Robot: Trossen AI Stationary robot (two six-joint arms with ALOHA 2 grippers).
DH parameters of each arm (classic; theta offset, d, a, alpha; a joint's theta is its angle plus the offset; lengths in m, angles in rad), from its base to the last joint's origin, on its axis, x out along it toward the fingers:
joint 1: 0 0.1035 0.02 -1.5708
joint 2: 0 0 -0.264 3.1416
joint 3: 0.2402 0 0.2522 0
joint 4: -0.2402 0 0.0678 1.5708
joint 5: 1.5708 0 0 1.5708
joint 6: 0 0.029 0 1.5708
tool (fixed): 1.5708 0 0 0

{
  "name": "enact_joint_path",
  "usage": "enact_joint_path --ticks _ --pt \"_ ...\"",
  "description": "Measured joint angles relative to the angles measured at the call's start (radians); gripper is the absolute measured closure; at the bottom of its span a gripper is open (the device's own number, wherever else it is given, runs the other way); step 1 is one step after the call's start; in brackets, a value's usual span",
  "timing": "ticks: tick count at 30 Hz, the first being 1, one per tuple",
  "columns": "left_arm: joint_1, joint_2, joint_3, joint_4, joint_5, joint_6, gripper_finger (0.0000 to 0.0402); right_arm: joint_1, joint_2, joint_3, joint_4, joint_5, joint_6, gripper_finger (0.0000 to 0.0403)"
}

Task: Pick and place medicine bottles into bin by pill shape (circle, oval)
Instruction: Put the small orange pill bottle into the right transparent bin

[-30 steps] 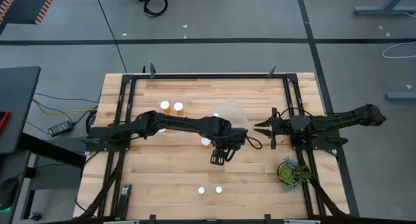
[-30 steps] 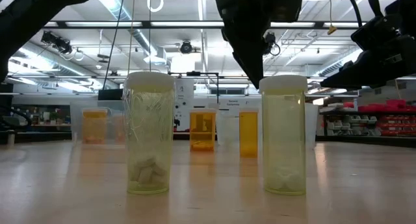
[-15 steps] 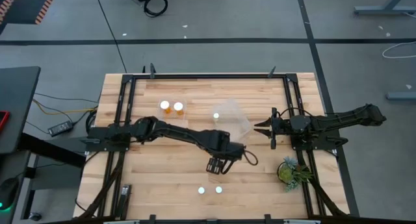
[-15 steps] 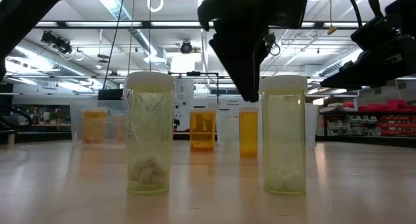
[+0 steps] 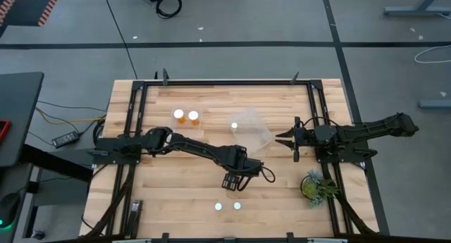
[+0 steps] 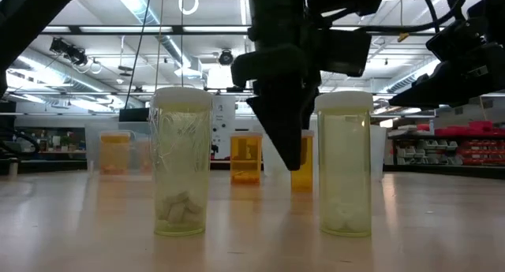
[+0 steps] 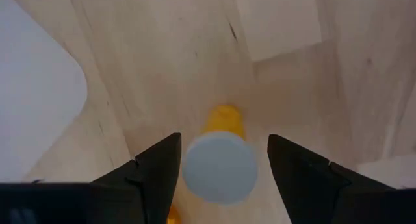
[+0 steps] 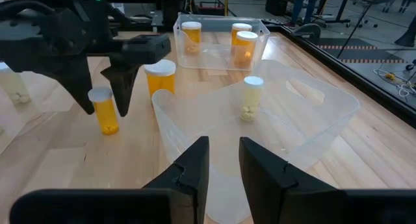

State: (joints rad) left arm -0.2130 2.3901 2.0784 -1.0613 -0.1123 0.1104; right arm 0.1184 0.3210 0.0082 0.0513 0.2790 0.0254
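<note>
straddling an orange bottle [image 7: 218, 160] on the desk [image 5: 183, 194], the left tool [image 7: 221, 169] is held open, empty, fingers either side for gripping; the right tool [image 8: 224, 160] is kept partly open.

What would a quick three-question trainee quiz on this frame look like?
1. True or false: the right end effector holds a bottle.
2. What stands between the fingers of the left end effector?
A. an orange bottle with a white cap
B. the green plant
C. a clear bin
3. Fill in: the clear bin just ahead of the right arm holds ___ bottle(s).

Key:
1. False. It is partly open, holding nothing, and waits at the table's right side.
2. A. The orange bottle stands upright, with a gap to each finger.
3. One: a white-capped bottle, upright.
</note>
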Motion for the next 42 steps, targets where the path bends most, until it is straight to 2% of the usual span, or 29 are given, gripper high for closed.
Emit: enact_joint_path --ticks 21,30,42 --pt "0.004 -0.001 -0.012 0.053 0.0 -0.02 0.0295 0.0 0.0 0.0 0.0 0.0 0.0 0.0311" --pt "0.029 -0.001 0.076 -0.031 0.0 -0.022 0.0277 0.0 0.0 0.0 0.0 0.0 0.0 0.0311" --pt "0.102 -0.001 0.208 -0.158 0.0 -0.029 0.0291 0.0 0.0 0.0 0.0 0.0 0.0 0.0311"
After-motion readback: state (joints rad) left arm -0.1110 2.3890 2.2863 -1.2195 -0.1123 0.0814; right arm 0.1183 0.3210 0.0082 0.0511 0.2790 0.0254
